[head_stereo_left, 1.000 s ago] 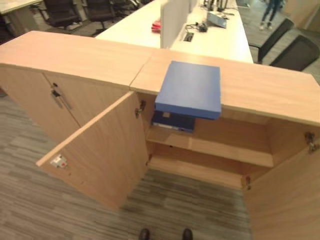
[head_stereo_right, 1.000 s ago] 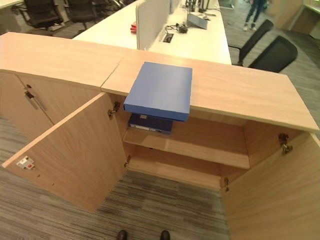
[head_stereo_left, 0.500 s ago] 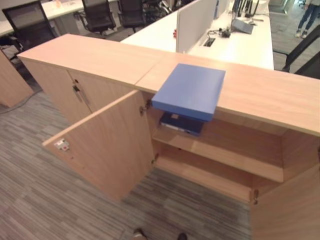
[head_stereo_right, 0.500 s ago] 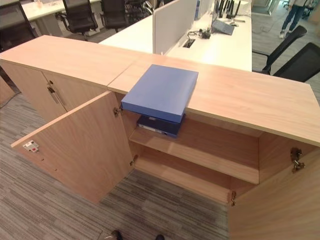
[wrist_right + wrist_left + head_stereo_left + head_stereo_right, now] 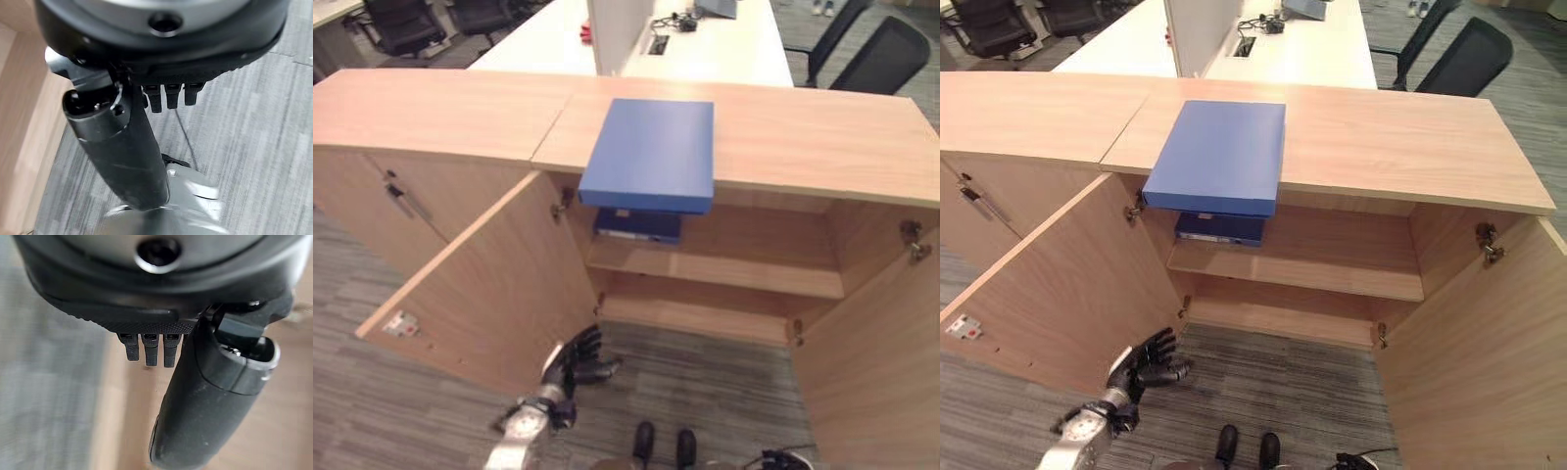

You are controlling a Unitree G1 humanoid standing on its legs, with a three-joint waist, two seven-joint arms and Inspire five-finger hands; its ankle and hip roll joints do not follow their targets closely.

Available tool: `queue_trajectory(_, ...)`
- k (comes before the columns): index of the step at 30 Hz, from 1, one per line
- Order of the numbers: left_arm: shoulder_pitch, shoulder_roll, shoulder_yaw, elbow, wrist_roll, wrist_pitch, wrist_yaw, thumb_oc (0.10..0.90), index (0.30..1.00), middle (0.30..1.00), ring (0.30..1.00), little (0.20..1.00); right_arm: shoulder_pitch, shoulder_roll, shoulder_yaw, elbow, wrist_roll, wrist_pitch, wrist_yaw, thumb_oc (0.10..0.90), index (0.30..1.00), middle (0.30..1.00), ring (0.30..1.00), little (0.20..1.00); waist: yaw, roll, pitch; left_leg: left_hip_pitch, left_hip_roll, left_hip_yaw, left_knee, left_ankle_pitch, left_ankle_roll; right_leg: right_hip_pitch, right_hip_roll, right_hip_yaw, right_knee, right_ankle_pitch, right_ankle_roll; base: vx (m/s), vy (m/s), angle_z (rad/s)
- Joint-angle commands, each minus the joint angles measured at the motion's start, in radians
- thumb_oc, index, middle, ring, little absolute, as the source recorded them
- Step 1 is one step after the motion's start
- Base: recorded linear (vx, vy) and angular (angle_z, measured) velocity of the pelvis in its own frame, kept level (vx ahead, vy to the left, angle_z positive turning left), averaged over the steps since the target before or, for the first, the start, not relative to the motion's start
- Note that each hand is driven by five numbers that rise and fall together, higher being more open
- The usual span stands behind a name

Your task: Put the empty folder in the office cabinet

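Blue folder (image 5: 651, 152) lies flat on cabinet (image 5: 822, 147) top, front edge overhanging open compartment, well above & ahead of left hand (image 5: 576, 360). L hand empty, fingers spread, low by open left door (image 5: 489, 284). Right hand (image 5: 122, 142) over carpet (image 5: 254, 137), fingers relaxed, holding nothing.

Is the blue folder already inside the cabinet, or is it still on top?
Still on top. The blue folder lies flat on the cabinet top, its front edge overhanging the open compartment.
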Motion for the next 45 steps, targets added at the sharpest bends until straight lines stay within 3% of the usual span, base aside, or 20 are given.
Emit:
queue_trajectory(1,-0.01,0.024,0.014,-0.076,0.053,-0.067,-0.005,0.8,0.9,0.9,0.9,0.9,-0.011,-0.017,0.02,0.02,-0.047,-0.001,-0.001,0.8,0.9,0.9,0.9,0.9,0.0,-0.026,-0.056,0.04,0.026,-0.007,-0.002,-0.052,0.004,0.066,0.018,0.006,0.001,-0.114,0.055,0.03,0.02,-0.15)
queue_trajectory(2,-0.009,0.024,0.015,-0.078,0.054,-0.066,-0.005,0.8,0.9,0.9,0.9,0.9,-0.011,-0.016,0.02,0.02,-0.047,-0.001,-0.001,0.8,0.9,0.9,0.9,0.9,0.0,-0.027,-0.056,0.041,0.026,-0.006,-0.002,-0.053,0.004,0.066,0.018,0.006,0.001,-0.114,0.055,0.08,0.051,-0.08)
queue_trajectory(4,0.023,0.054,0.061,-0.239,0.091,-0.073,0.013,0.8,0.9,0.9,0.9,0.9,0.01,-0.004,0.009,0.024,-0.045,0.008,0.005,0.8,0.9,0.9,0.9,0.9,0.003,-0.029,-0.066,0.06,0.025,-0.002,-0.002,-0.066,0.008,0.082,0.013,0.014,0.001,-0.116,0.059,0.1,0.046,-0.04)
queue_trajectory(7,0.03,0.067,0.101,-0.304,0.152,-0.079,0.048,0.8,0.9,0.9,0.9,0.9,0.015,0.006,0.005,0.019,-0.034,0.011,0.003,0.8,0.9,0.9,0.9,0.9,0.007,-0.034,-0.069,0.07,0.025,-0.002,-0.002,-0.072,0.01,0.09,0.012,0.02,0.001,-0.118,0.059,0.06,0.013,0.01)
queue_trajectory(8,0.031,0.081,0.144,-0.367,0.278,-0.094,0.116,0.8,0.9,0.9,0.9,0.9,0.015,0.022,0.007,0.011,-0.024,0.011,-0.005,0.8,0.9,0.9,0.9,0.9,0.012,-0.039,-0.074,0.078,0.023,-0.002,-0.002,-0.079,0.012,0.096,0.01,0.025,0.001,-0.12,0.06,0.03,0.006,0.03)
queue_trajectory(9,0.032,0.08,0.145,-0.37,0.28,-0.093,0.117,0.8,0.9,0.9,0.9,0.9,0.015,0.023,0.008,0.011,-0.024,0.012,-0.006,0.8,0.9,0.9,0.9,0.9,0.012,-0.04,-0.074,0.079,0.023,-0.001,-0.002,-0.08,0.012,0.096,0.01,0.025,0.001,-0.12,0.06,0.06,0.01,-0.01)
queue_trajectory(10,0.031,0.109,0.178,-0.424,0.435,-0.103,0.177,0.8,0.9,0.9,0.9,0.9,0.017,0.042,0.01,0.005,-0.013,0.008,-0.019,0.8,0.9,0.9,0.9,0.9,0.016,-0.045,-0.077,0.086,0.022,-0.001,-0.002,-0.086,0.014,0.102,0.009,0.028,0.001,-0.121,0.061,0.05,0.009,-0.02)
queue_trajectory(11,0.043,0.114,0.209,-0.459,0.486,-0.105,0.213,0.8,0.9,0.9,0.9,0.9,0.019,0.052,0.014,0.001,-0.008,0.01,-0.025,0.8,0.9,0.9,0.9,0.9,0.019,-0.046,-0.078,0.092,0.021,0.0,-0.002,-0.09,0.015,0.105,0.009,0.03,0.001,-0.121,0.062,0.05,0.009,-0.01)
queue_trajectory(13,0.054,0.11,0.231,-0.479,0.515,-0.098,0.233,0.8,0.9,0.9,0.9,0.9,0.021,0.06,0.021,-0.003,-0.008,0.01,-0.03,0.8,0.9,0.9,0.9,0.9,0.019,-0.048,-0.08,0.097,0.021,0.001,-0.002,-0.093,0.016,0.108,0.008,0.033,0.001,-0.121,0.062,0.02,0.004,0.01)
queue_trajectory(15,0.051,0.108,0.299,-0.537,0.606,-0.107,0.344,0.8,0.9,0.9,0.9,0.9,0.034,0.076,0.034,-0.006,-0.002,0.005,-0.033,0.8,0.9,0.9,0.9,0.9,0.023,-0.054,-0.084,0.097,0.02,0.003,-0.002,-0.088,0.017,0.106,0.006,0.032,0.001,-0.114,0.064,0.0,0.0,0.0)
queue_trajectory(19,0.031,0.123,0.32,-0.552,0.671,-0.11,0.42,0.8,0.9,0.9,0.9,0.9,0.04,0.08,0.048,-0.006,0.003,0.001,-0.034,0.8,0.9,0.9,0.9,0.9,0.023,-0.059,-0.089,0.099,0.019,0.006,-0.002,-0.091,0.017,0.109,0.005,0.035,0.001,-0.113,0.065,0.01,-0.001,-0.06)
queue_trajectory(20,-0.044,0.179,0.333,-0.604,0.806,-0.107,0.493,0.8,0.9,0.9,0.9,0.9,0.049,0.083,0.083,-0.012,-0.012,-0.012,-0.038,0.8,0.9,0.9,0.9,0.9,0.016,-0.062,-0.095,0.107,0.02,0.012,-0.002,-0.099,0.016,0.114,0.004,0.039,0.001,-0.115,0.067,-0.01,0.002,-0.11)
queue_trajectory(22,-0.07,0.196,0.33,-0.625,0.845,-0.109,0.5,0.8,0.9,0.9,0.9,0.9,0.048,0.083,0.086,-0.013,-0.015,-0.015,-0.038,0.8,0.9,0.9,0.9,0.9,0.014,-0.064,-0.096,0.102,0.019,0.013,-0.002,-0.095,0.016,0.109,0.003,0.039,0.001,-0.111,0.068,-0.02,0.001,-0.05)
queue_trajectory(26,-0.181,0.259,0.291,-0.682,0.98,-0.114,0.529,0.8,0.9,0.9,0.9,0.9,0.049,0.084,0.112,-0.01,-0.031,-0.023,-0.033,0.8,0.9,0.9,0.9,0.9,0.001,-0.065,-0.106,0.107,0.021,0.023,-0.002,-0.102,0.015,0.109,0.001,0.048,0.001,-0.109,0.07,0.0,0.005,-0.06)
queue_trajectory(31,-0.226,0.261,0.237,-0.698,1.04,-0.115,0.546,0.8,0.9,0.9,0.9,0.9,0.052,0.086,0.123,-0.011,-0.028,-0.031,-0.032,0.8,0.9,0.9,0.9,0.9,-0.011,-0.066,-0.111,0.111,0.021,0.034,-0.002,-0.107,0.017,0.109,0.001,0.056,0.001,-0.104,0.072,-0.01,0.001,-0.11)
queue_trajectory(37,-0.29,0.295,0.149,-0.69,1.046,-0.135,0.489,0.8,0.9,0.9,0.9,0.9,0.061,0.079,0.122,-0.015,-0.028,-0.031,-0.027,0.8,0.9,0.9,0.9,0.9,-0.023,-0.064,-0.12,0.115,0.022,0.046,-0.002,-0.112,0.019,0.109,0.002,0.067,0.001,-0.101,0.073,-0.01,0.001,-0.06)
queue_trajectory(41,-0.396,0.338,0.02,-0.66,1.041,-0.158,0.42,0.8,0.9,0.9,0.9,0.9,0.062,0.068,0.128,-0.007,-0.029,-0.025,-0.015,0.8,0.9,0.9,0.9,0.9,-0.042,-0.056,-0.13,0.12,0.023,0.056,-0.002,-0.116,0.02,0.11,0.002,0.075,0.001,-0.099,0.076,0.0,0.004,0.01)
queue_trajectory(45,-0.449,0.345,-0.05,-0.643,1.011,-0.171,0.378,0.8,0.9,0.9,0.9,0.9,0.059,0.064,0.123,-0.006,-0.024,-0.022,-0.012,0.8,0.9,0.9,0.9,0.9,-0.047,-0.054,-0.13,0.123,0.024,0.06,-0.002,-0.117,0.021,0.11,0.002,0.078,0.001,-0.097,0.076,0.0,0.005,-0.09)
